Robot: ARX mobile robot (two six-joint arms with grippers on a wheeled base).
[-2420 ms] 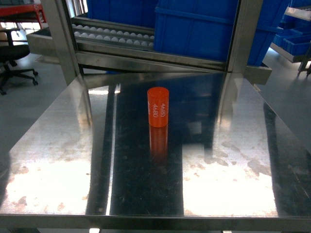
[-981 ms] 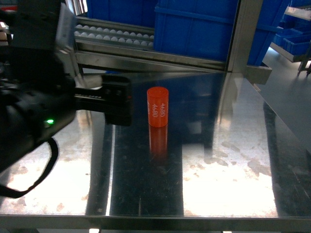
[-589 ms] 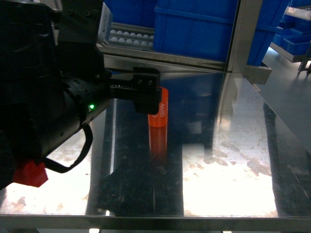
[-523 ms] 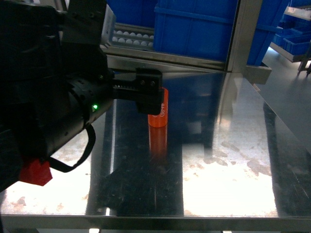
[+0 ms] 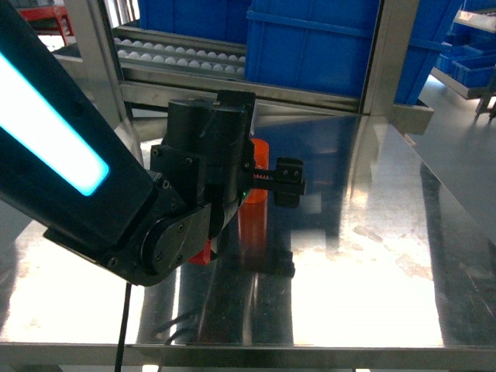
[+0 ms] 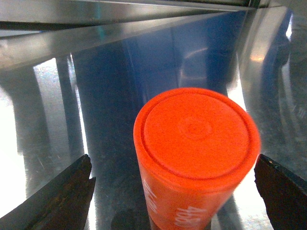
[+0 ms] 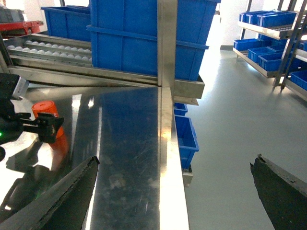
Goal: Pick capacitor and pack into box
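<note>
**Capacitor bracketed, not yet grasped**

The capacitor (image 6: 196, 158) is seen standing upright on the steel table (image 5: 372, 256), near its middle, with nothing yet packed. The left gripper (image 6: 177, 196) is placed around it with jaws spread wide: in the left wrist view a dark finger (image 6: 62, 196) is seen at each side, both apart from the orange body, so no grip is judged to have been made. The right gripper (image 7: 175, 191) is held off the table's right edge, jaws released and empty. Closing, lifting and packing are all left to be done; no packing box can be identified, though blue bins (image 5: 310, 46) are racked behind the table.

The capacitor is a smooth orange cylinder with a flat, ringed top and white lettering on its side. The table is polished, mirror-like and smudged.
</note>
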